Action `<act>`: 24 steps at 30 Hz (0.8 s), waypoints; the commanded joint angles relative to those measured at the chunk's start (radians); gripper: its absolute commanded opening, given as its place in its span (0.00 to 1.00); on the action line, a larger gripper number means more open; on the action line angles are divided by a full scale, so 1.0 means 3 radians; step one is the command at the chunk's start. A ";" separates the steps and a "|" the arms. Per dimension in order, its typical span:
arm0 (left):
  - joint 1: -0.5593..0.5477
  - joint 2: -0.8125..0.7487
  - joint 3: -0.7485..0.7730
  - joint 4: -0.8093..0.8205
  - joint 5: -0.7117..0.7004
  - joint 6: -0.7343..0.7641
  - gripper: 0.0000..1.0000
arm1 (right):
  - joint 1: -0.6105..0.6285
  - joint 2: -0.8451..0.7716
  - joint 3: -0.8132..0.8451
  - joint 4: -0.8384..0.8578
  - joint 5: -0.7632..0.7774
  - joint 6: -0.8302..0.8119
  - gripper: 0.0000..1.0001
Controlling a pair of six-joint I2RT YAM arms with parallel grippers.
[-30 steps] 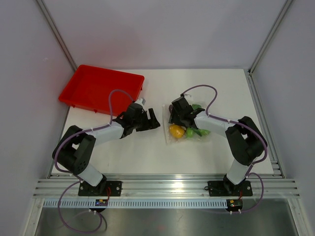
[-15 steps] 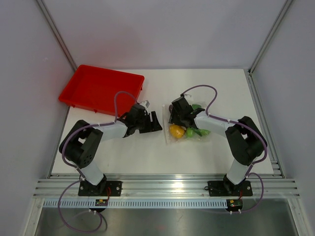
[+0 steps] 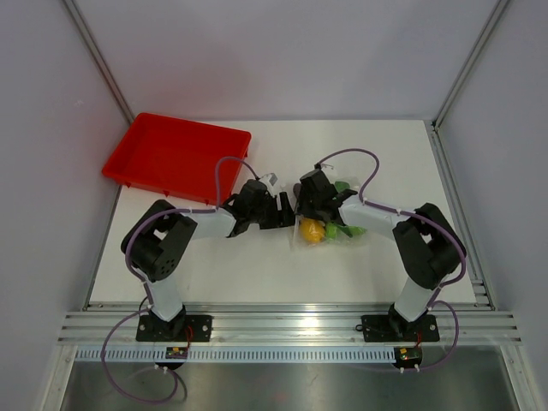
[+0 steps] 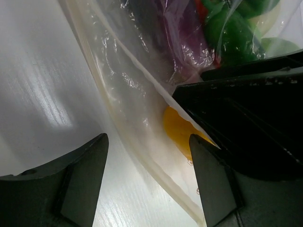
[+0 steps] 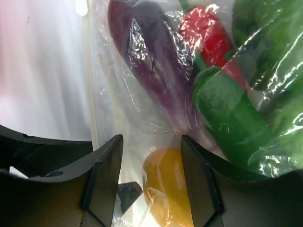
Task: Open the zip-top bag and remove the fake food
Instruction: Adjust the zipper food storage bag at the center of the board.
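The clear zip-top bag [image 3: 296, 241] lies flat at mid-table with the fake food inside: a round yellow piece [image 3: 310, 231], green pieces [image 3: 347, 229], a long purple one [image 5: 151, 61] and a red one [image 5: 208, 38]. My left gripper [image 3: 286, 209] is open at the bag's left side. In the left wrist view its fingers [image 4: 80, 179] straddle the bag's thick zip edge [image 4: 137, 123], and the left gripper [image 4: 147, 137] holds nothing. My right gripper [image 3: 306, 207] stands open over the bag's upper left. In the right wrist view the right gripper [image 5: 150, 138] has crinkled plastic and the yellow piece [image 5: 165, 184] between its jaws.
A red tray [image 3: 175, 156] sits at the back left of the white table [image 3: 257, 265]. The two grippers are almost touching: the right gripper's black body [image 4: 246, 118] fills the right of the left wrist view. Metal rails [image 3: 282, 324] run along the near edge.
My left gripper has moved right across the table, up to the bag's left edge and close to the right gripper. The right arm has stayed put, and the bag's left edge has shifted slightly right.
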 commanded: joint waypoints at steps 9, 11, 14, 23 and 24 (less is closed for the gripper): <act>-0.0027 -0.0200 -0.0145 0.0258 -0.0123 -0.0007 0.75 | 0.0024 -0.0615 -0.0258 0.0204 0.0155 0.0110 0.63; -0.0027 -0.0246 -0.0175 0.0293 -0.0123 -0.0007 0.75 | 0.0024 -0.0697 -0.0222 0.0102 0.0236 0.0100 0.64; -0.0027 -0.0297 -0.0247 0.0411 -0.0108 -0.0022 0.75 | 0.0029 -0.0845 -0.0222 -0.0077 0.0374 0.0181 0.66; -0.0032 -0.0420 -0.0564 0.1152 0.0148 -0.0175 0.75 | 0.0029 -0.1393 -0.0570 -0.0408 0.0497 0.1007 0.70; -0.0027 -0.0445 -0.0615 0.1315 0.0168 -0.0216 0.75 | 0.0029 -0.1393 -0.0545 -0.0647 0.0528 0.1091 0.70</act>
